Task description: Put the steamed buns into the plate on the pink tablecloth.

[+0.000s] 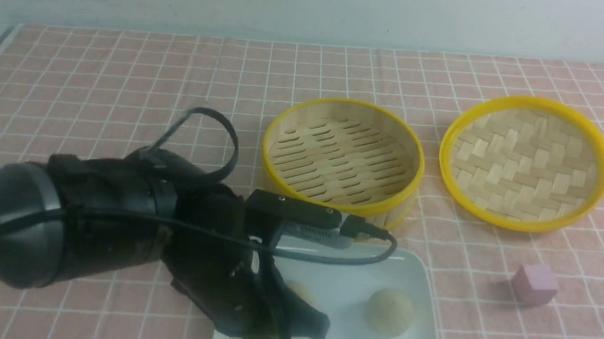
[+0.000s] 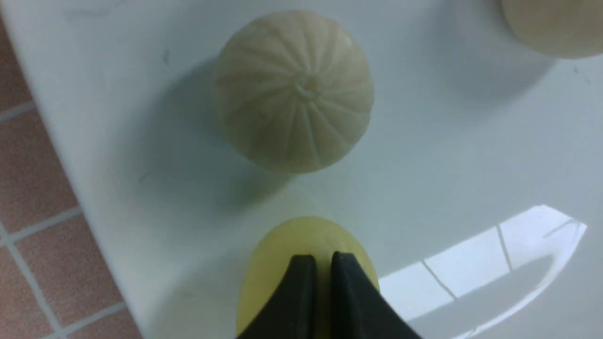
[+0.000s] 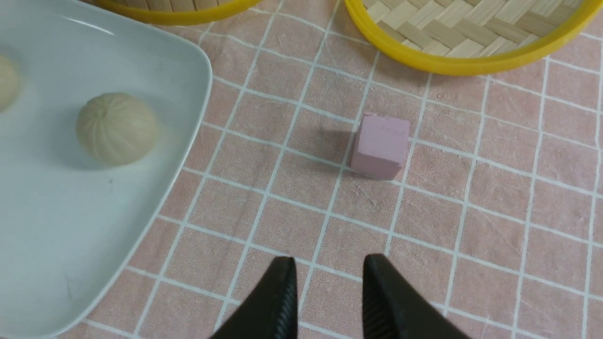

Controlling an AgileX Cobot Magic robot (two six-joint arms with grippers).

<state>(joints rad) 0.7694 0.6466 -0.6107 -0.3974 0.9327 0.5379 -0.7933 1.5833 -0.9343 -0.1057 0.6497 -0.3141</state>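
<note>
The white square plate (image 1: pixel 412 270) lies on the pink tablecloth (image 1: pixel 128 72) at the front centre. One pale steamed bun (image 1: pixel 389 311) rests in it, and a second pale one (image 1: pixel 300 290) shows partly behind my left arm. My left gripper (image 2: pixel 318 263) reaches down over the plate's near left part. Its fingers stand almost together on the yellow steamed bun (image 2: pixel 282 263), and yellow shows in the slit between them. A ribbed pale bun (image 2: pixel 294 89) sits just beyond it. My right gripper (image 3: pixel 328 270) hangs open above bare cloth, right of the plate (image 3: pixel 94 226), with nothing between its fingers.
An empty bamboo steamer (image 1: pixel 343 156) with a yellow rim stands behind the plate. Its woven lid (image 1: pixel 526 161) lies upside down to the right. A small pink cube (image 3: pixel 380 147) sits on the cloth between the lid and my right gripper.
</note>
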